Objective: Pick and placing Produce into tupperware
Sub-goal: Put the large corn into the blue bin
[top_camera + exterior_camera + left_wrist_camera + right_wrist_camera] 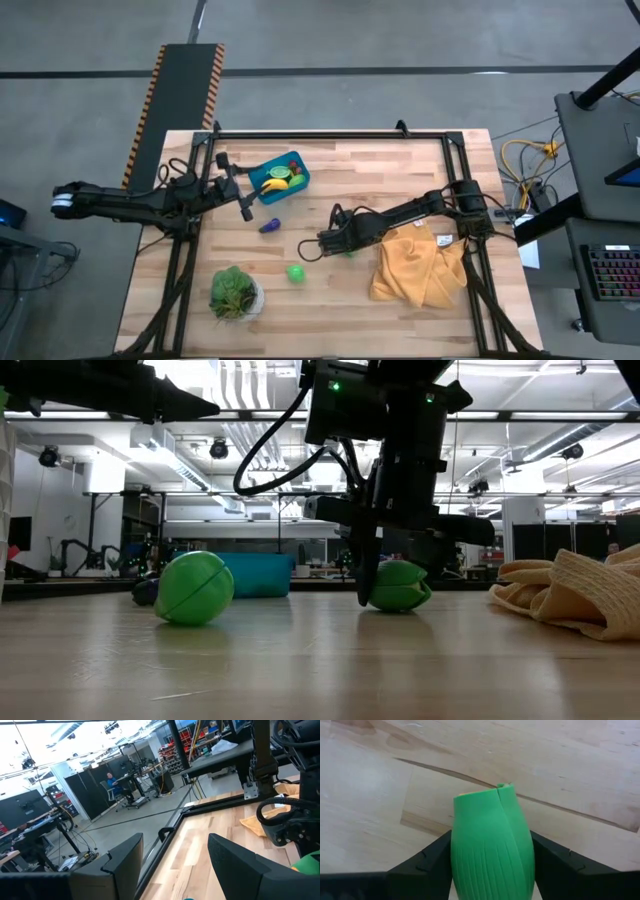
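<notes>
Right wrist view: ribbed, tapered green plastic vegetable [492,850] between dark fingers [425,865].

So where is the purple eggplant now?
In the high view the eggplant lies on the table just below the blue tub, apart from it, near the left gripper.

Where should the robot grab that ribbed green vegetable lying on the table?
Probably across its plump middle, coming straight down from above. The ribbed green vegetable lies on its side on the wooden table, its long curved flanks facing outward. The right gripper already straddles it that way, one finger on each flank.
</notes>
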You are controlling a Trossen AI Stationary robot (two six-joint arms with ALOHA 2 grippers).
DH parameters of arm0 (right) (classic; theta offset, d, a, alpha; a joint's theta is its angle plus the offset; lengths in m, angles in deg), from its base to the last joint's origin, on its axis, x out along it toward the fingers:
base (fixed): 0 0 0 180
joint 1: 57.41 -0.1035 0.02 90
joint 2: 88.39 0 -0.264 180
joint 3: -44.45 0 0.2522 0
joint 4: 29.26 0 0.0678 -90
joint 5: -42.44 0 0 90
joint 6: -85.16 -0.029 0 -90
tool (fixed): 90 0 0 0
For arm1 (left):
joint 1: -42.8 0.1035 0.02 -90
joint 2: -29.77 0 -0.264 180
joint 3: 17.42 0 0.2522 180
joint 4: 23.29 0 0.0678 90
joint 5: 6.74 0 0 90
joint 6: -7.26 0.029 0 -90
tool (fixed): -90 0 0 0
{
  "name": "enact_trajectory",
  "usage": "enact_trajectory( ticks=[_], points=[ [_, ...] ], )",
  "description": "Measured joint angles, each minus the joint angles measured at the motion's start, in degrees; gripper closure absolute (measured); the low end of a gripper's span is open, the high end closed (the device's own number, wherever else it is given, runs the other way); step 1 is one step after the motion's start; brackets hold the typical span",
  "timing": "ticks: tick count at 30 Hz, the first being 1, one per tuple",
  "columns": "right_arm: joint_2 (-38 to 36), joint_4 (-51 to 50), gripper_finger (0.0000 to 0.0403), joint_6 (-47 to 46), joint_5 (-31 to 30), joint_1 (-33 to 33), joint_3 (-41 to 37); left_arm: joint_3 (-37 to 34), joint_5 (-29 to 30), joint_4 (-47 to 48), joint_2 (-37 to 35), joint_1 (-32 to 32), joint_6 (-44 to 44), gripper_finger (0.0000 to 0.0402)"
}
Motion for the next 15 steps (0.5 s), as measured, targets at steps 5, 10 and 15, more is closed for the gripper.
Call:
enact_trajectory(
  ticks=[5,10,15],
  points=[
    [-0.02,0.01,0.0189,0.45,-0.04,0.00,0.00,-0.08,0.00,0.10,0.00,0.00,0.04,0.0192],
    [-0.46,0.07,0.0189,2.32,-0.44,-0.02,0.00,-0.12,-0.01,0.04,-0.04,-0.01,0.07,0.0192],
    [-0.86,0.10,0.0189,3.83,-1.48,-0.02,0.53,-0.08,-0.01,0.18,0.00,0.00,0.07,0.0192]
  ],
)
